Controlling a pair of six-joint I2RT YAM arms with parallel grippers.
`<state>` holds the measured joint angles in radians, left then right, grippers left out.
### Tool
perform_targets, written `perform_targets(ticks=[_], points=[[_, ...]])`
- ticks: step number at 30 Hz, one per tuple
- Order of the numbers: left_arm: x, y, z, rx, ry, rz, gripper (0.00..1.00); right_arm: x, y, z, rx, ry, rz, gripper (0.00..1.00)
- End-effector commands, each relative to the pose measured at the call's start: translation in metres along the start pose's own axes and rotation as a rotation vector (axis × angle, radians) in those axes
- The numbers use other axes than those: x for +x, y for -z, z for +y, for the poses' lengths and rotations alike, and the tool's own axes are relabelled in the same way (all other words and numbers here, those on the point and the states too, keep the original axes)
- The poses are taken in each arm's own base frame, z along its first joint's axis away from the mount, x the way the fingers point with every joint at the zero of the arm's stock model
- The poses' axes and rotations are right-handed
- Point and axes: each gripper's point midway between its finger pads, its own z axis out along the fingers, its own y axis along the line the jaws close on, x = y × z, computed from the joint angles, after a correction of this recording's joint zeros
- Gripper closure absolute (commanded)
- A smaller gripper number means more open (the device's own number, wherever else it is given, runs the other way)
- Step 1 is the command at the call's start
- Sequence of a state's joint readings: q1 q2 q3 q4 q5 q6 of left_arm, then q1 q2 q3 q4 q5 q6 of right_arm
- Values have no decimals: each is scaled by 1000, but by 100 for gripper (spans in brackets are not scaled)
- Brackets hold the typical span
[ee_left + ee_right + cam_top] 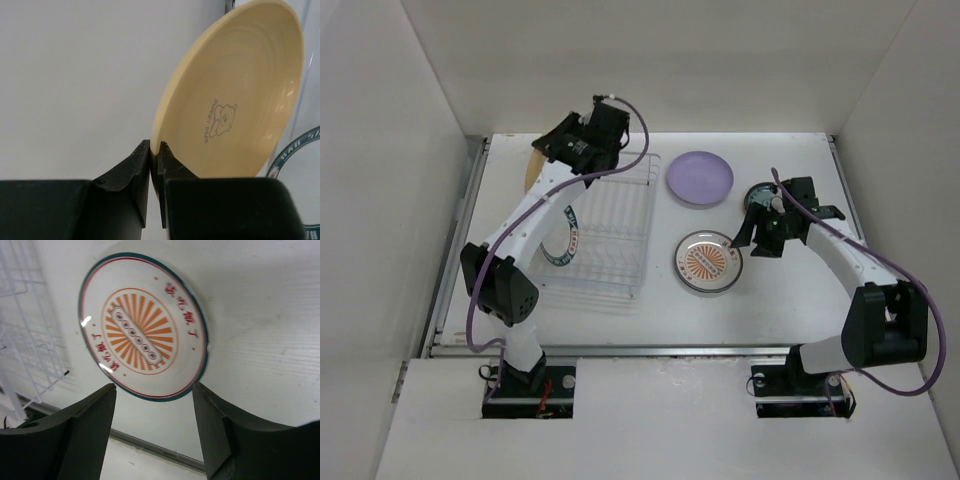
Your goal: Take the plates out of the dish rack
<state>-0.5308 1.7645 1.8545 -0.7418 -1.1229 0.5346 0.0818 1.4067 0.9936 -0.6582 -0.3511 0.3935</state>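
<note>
The dish rack (605, 230) stands left of centre. My left gripper (544, 150) is at its far left end, shut on the rim of the yellow plate (533, 172). The left wrist view shows the jaws (155, 147) pinching the upright yellow plate (235, 90). A white plate with a dark teal lettered rim (565, 240) stands in the rack and also shows in the left wrist view (300, 150). The lilac plate (699, 178), the sunburst plate (708, 264) and a dark green plate (760, 192) lie on the table. My right gripper (744, 236) is open and empty just right of the sunburst plate (142, 325).
White walls close in the table on the left, back and right. The rack's white wires (25, 340) show at the left of the right wrist view. The table's front edge (150, 442) runs below the right jaws.
</note>
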Motion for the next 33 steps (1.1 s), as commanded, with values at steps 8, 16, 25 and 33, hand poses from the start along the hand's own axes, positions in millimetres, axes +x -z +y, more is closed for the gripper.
perform_targets(ticks=[8, 16, 25, 33], points=[[-58, 49, 68, 223, 553, -276, 100, -59, 48, 129, -386, 272, -220, 18], [-83, 83, -53, 1067, 736, -197, 100, -122, 63, 209, -534, 373, -393, 11], [-91, 101, -117, 1459, 743, -77, 100, -127, 14, 216, -532, 361, -317, 11], [-99, 96, -133, 1491, 735, -69, 100, -123, -23, 214, -507, 339, -258, 35]])
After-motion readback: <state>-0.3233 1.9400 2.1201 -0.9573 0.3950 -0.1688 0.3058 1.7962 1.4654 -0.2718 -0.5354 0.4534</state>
